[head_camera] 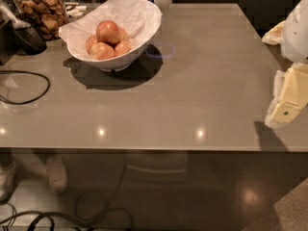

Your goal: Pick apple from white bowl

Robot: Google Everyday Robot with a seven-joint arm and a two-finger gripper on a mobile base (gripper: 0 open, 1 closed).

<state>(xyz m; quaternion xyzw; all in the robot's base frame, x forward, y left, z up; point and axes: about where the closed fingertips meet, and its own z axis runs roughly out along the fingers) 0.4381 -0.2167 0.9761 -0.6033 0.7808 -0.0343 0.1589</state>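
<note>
The white bowl stands left of centre near the back of the grey table, its wavy rim rising high at the back. The apple, pinkish-red and the largest, lies on top of several smaller, paler apples in the bowl. My gripper, cream-yellow, hangs at the right edge of the view well above the table's right side. It is far to the right of the bowl and nearer the front, and it holds nothing that I can see.
A glass jar of brown snacks stands left of the bowl, with a dark scoop-like object beside it. A black cable loops on the table's left side. White shoes and cables show on the floor below the front edge.
</note>
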